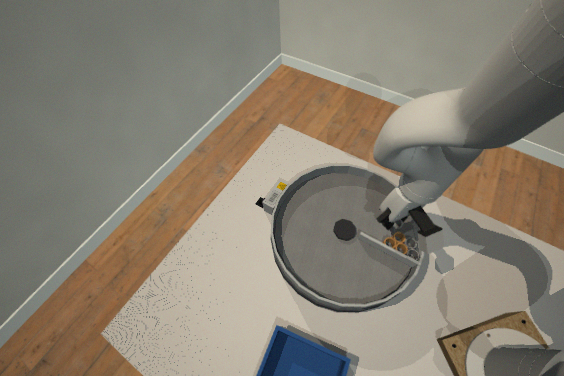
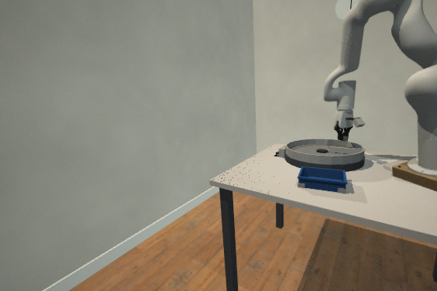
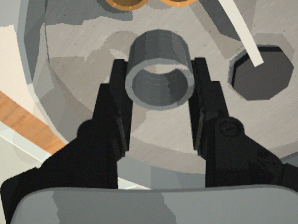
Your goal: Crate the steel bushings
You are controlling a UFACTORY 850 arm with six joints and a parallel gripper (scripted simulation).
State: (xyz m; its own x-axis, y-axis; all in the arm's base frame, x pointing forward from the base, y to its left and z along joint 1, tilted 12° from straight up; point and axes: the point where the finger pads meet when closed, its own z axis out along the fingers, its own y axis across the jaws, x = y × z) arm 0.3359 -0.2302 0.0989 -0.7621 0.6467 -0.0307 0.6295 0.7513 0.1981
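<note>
My gripper (image 3: pixel 160 78) (image 1: pixel 388 221) (image 2: pixel 342 135) is shut on a grey steel bushing (image 3: pixel 160 48) and holds it upright a little above the disc of the turning table (image 1: pixel 322 265) (image 2: pixel 323 159), near its far right side. Just ahead, brass bushings (image 1: pixel 400 246) lie against the white fence bar (image 1: pixel 379 245) (image 3: pixel 234 11), with grey steel bushings (image 1: pixel 412 243) beside them. The held bushing is hidden in the top and exterior views. The blue crate (image 1: pixel 278 345) (image 2: pixel 322 176) stands on the table in front of the turning table.
A dark hub (image 1: pixel 344 229) (image 3: pixel 262 72) marks the disc's centre. A grey control box (image 1: pixel 274 195) sits at the turning table's left rim. The arm's wooden base plate (image 1: pixel 457 345) (image 2: pixel 416 174) lies to the right of the crate.
</note>
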